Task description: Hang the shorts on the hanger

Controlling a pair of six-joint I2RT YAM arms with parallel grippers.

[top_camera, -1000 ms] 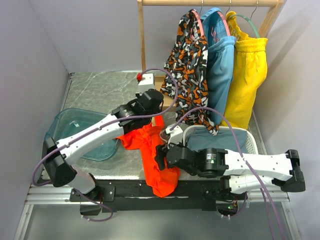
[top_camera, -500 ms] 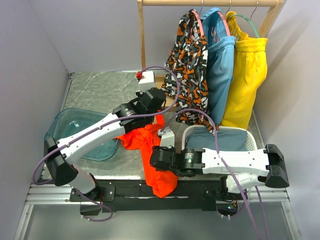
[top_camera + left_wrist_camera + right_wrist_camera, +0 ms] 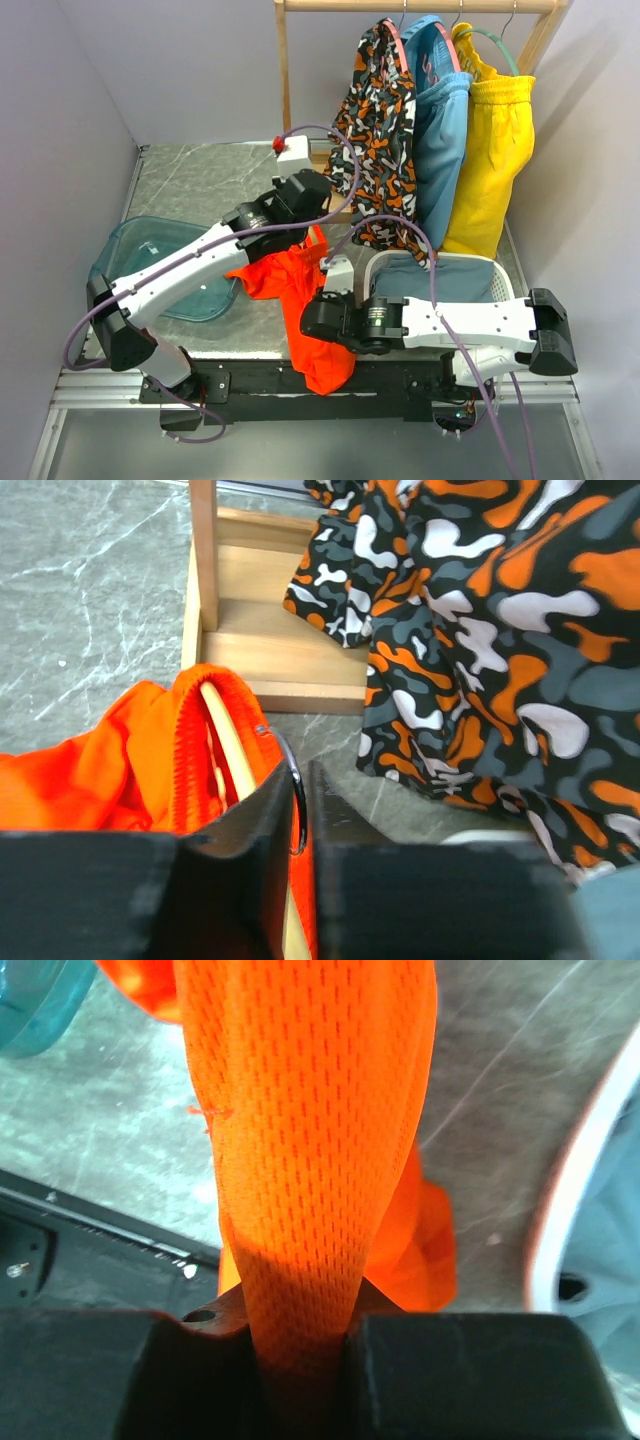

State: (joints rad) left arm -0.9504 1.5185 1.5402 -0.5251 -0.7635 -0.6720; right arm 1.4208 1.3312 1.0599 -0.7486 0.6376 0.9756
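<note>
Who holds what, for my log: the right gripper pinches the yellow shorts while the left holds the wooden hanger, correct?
No: the right gripper pinches the orange-red shorts, per the right wrist view. The left gripper holds the wooden hanger.

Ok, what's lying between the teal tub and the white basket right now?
The shorts, trailing over the table's near edge, in the top view; the right wrist view shows the right fingers pinching them.

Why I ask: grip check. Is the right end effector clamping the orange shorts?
Yes, the right end effector pinches the shorts in its wrist view.
</note>
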